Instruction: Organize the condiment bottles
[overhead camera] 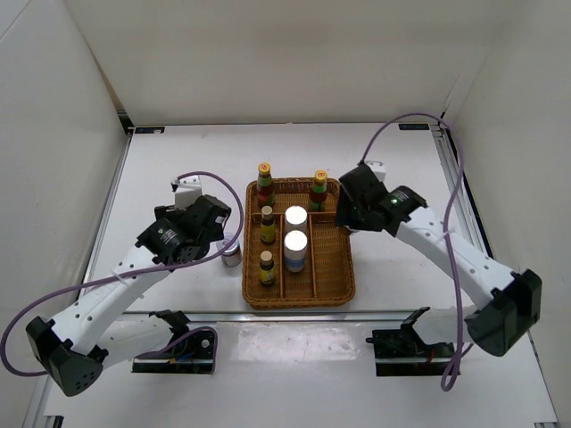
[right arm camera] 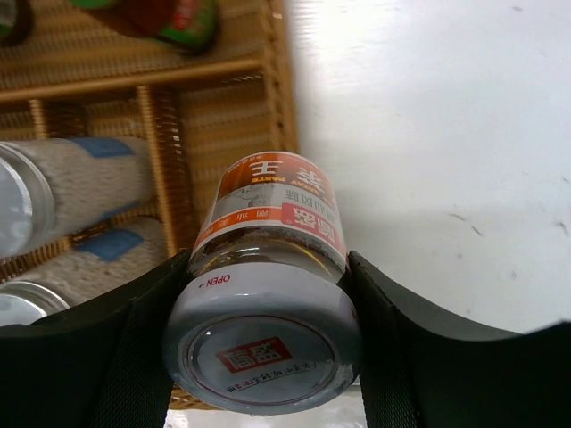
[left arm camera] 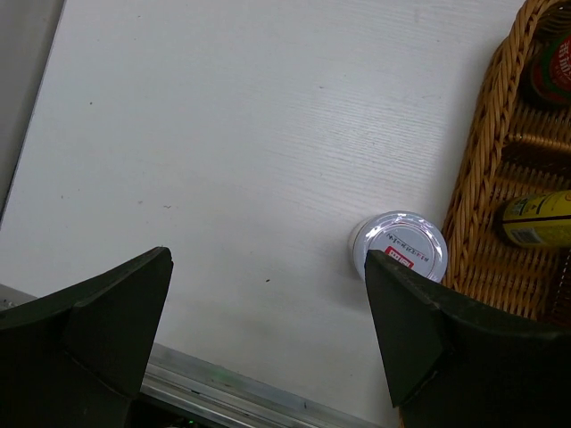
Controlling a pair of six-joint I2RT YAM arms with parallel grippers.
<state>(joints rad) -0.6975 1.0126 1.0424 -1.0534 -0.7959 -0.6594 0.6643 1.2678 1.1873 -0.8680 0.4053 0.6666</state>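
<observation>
The right hand (right arm camera: 266, 294) is clamping a silver-lidded jar (right arm camera: 268, 209) at its lid end and holding it over the right wall of the wicker tray (overhead camera: 348, 267). The left hand (left arm camera: 268, 259) is standing wide and carrying nothing above the bench (left arm camera: 223, 134). A loose jar (left arm camera: 399, 245) is sitting upright there, just beside the tray's left wall. Two tall bottles (overhead camera: 264, 178), two small brown bottles (overhead camera: 268, 223) and two standing jars (overhead camera: 295, 218) are occupying the tray.

Hazards, as judged:
- **Held jar:** it could clip the rim or a divider while lowering, and knock the standing jars alongside.
- **Loose jar:** the wicker is leaving little room for a finger on that side. A misjudged descent could snag the weave or topple the loose jar.
</observation>
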